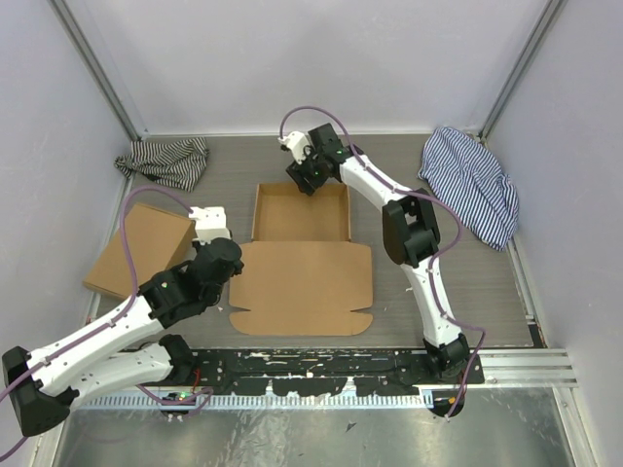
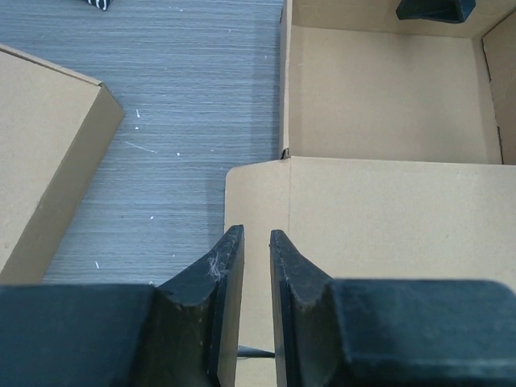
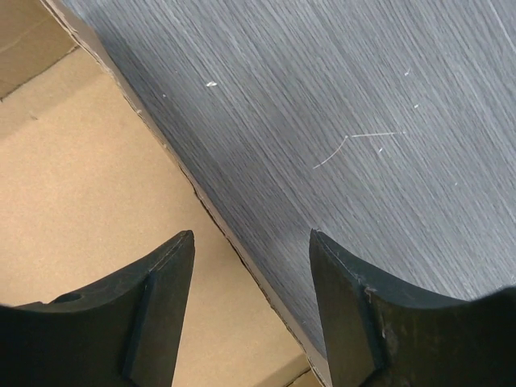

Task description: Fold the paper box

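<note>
A flat cardboard box lies by the left wall on the table. Next, the left claw is at the left edge of the open lid of the paper box, fingers almost together; pinching or not, I cannot tell. The paper box sits mid-table, and the right claw, spread wide, straddles its far wall.

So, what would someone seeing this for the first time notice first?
A plain brown cardboard die-cut box lies mid-table, its far half already a walled tray, its lid flat on the near side. The right gripper hangs open over the tray's far wall, the left gripper at the lid's left flap. A crumpled blue-striped cloth lies far right.
</note>
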Controlling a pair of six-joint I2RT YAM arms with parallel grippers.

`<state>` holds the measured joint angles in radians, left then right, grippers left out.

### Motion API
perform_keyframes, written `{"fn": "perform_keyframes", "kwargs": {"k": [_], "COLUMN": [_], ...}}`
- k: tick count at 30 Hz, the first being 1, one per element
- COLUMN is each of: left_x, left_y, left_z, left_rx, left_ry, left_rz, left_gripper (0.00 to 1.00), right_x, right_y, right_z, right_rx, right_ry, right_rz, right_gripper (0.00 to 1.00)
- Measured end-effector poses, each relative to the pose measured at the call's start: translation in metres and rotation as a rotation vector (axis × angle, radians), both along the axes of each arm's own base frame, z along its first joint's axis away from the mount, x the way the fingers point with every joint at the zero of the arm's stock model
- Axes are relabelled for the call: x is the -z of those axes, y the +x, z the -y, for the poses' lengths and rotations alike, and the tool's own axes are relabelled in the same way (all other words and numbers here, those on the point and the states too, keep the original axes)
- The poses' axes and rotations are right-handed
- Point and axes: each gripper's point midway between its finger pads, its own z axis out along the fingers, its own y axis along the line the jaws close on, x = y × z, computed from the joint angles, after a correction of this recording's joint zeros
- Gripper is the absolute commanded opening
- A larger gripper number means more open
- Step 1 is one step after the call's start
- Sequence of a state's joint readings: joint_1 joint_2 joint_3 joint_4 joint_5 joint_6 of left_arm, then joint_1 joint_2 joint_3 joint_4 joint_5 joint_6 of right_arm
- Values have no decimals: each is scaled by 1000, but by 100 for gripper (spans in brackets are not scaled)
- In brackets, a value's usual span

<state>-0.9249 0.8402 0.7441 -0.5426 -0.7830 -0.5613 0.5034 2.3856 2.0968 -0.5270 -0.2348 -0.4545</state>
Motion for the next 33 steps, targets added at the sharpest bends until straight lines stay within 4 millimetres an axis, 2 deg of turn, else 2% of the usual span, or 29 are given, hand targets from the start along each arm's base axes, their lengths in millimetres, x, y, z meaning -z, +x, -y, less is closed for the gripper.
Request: {"fn": "perform_keyframes", "kwargs": {"k": [5, 9, 11, 14, 18, 21, 23, 24, 27, 29, 31, 32, 33], "left_x": [0, 1, 1, 1, 0, -4, -6, -7, -7, -6, -6, -6, -7], "left_y": [0, 0, 0, -1, -3, -4, -5, -6, -7, -8, -9, -9, -10], "left_z": [0, 1, 1, 1, 0, 1, 2, 2, 5, 7, 8, 9, 9], "left_rx": [-4, -7, -7, -6, -5, -2, 3, 6, 16, 24, 32, 35, 37], "left_ry": [-8, -13, -13, -16, -31, -62, -77, -84, -97, -104, -114, -119, -129], "left_rz": [-2, -3, -4, -6, -8, 0, 3, 2, -3, -9, -14, -15, -14], "left_gripper": [27, 27, 27, 27, 27, 27, 27, 27, 27, 27, 27, 27, 27], "right_x": [-2, 5, 11, 18, 24, 25, 26, 27, 28, 28, 29, 28, 26], "right_y": [-2, -6, -7, -7, -3, -2, -8, -11, -36, -65, -116, -142, -162], "right_z": [-3, -5, -5, -4, 8, 18, 36, 46, 96, 126, 157, 161, 159], "right_rx": [-28, -37, -32, -3, 96, 186, 296, 349, 595, 732, 878, 917, 931], "right_ry": [7, 12, 14, 11, -1, 16, 35, 45, 97, 115, 82, 72, 68], "right_rz": [-6, -33, -48, -69, -91, -122, -175, -205, -334, -386, -434, -446, -452], "right_gripper": [63, 59, 52, 33, 16, 12, 4, 4, 14, 18, 18, 23, 32]}}
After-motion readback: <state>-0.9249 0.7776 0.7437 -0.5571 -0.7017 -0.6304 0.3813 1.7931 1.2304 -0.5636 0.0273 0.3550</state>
